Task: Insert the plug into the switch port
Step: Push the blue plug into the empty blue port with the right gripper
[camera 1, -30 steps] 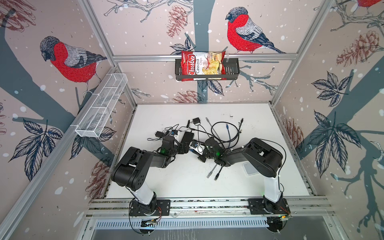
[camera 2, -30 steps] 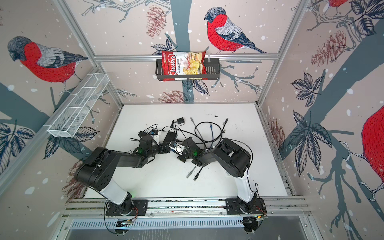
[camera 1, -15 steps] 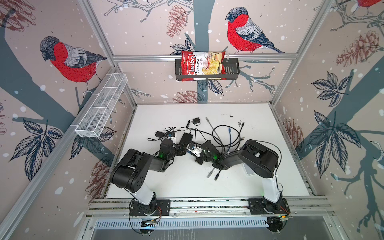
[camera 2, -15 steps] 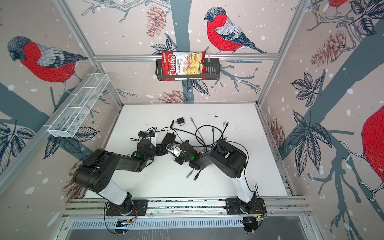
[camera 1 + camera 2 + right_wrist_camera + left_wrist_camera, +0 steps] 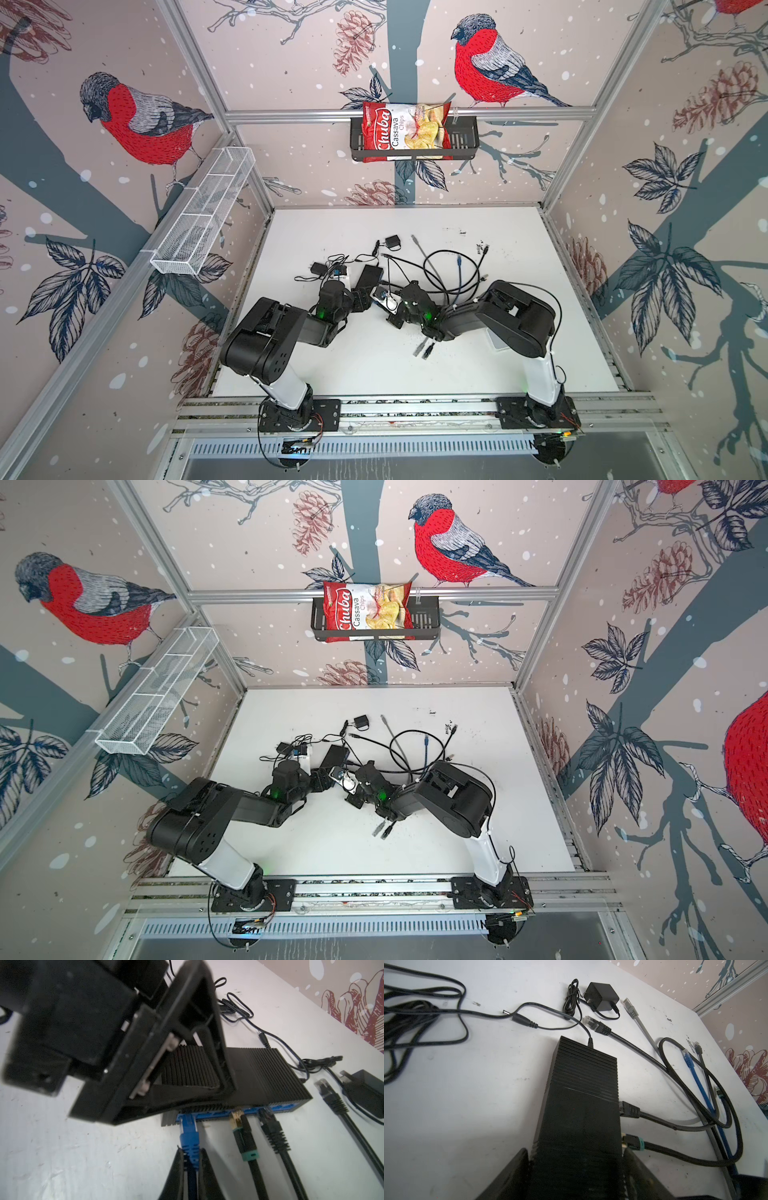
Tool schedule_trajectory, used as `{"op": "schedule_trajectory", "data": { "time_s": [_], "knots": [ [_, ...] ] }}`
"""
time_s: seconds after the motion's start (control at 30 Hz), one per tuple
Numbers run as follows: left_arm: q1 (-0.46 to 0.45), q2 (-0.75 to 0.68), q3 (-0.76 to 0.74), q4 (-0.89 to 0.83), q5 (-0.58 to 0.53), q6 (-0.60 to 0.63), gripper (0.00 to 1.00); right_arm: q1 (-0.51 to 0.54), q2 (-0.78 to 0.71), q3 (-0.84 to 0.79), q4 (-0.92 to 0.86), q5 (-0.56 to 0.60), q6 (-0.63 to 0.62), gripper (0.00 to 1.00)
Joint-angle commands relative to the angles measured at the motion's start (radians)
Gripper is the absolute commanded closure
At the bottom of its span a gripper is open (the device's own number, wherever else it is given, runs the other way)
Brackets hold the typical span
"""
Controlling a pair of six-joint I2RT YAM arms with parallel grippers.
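Right gripper (image 5: pixel 191 1153) is clenched on the blue plug (image 5: pixel 188 1126), fingers pinching the ribbed boot just behind the connector head. The plug's clear tip is in the mouth of the end port on the switch's blue port face. Can't tell if it is fully seated.

Switch (image 5: pixel 583 1084) is a black ribbed box lying flat on the white table (image 5: pixel 519 270), about mid-table between the two arms in both top views.

Left gripper (image 5: pixel 575 1153) straddles the switch from above. One finger sits against each long side, grasping the body at the end nearest its wrist camera.

Further along the same port face a teal-collared plug (image 5: pixel 244 1140) with a gold head is in a port. A black plug (image 5: pixel 272 1130) is in a port beside it.

Just off the far end of the switch a loose black plug (image 5: pixel 328 1093) lies on the table. A black power adapter (image 5: pixel 367 1088) lies beside that plug, its thin lead bundled nearby.

A grey plug (image 5: pixel 630 1006) and a spare blue cable end (image 5: pixel 687 1057) lie unplugged among looped black cables.

On the back wall a chip bag (image 5: pixel 399 131) sits in a black basket (image 5: pixel 461 141).
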Motion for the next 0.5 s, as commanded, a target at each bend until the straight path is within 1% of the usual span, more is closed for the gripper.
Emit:
{"op": "schedule_trajectory", "data": {
  "time_s": [0.0, 0.23, 0.47],
  "knots": [
    [-0.029, -0.001, -0.003, 0.05, 0.201, -0.026, 0.3, 0.015, 0.006, 0.035, 0.134, -0.04, -0.003, 0.97],
    [-0.059, 0.004, -0.001, 0.071, 0.203, -0.026, 0.3, 0.032, 0.025, 0.069, 0.126, -0.061, -0.015, 0.97],
    [-0.07, 0.012, -0.015, 0.139, 0.266, -0.024, 0.31, 0.035, 0.025, 0.065, 0.167, -0.076, -0.024, 0.97]
  ]
}}
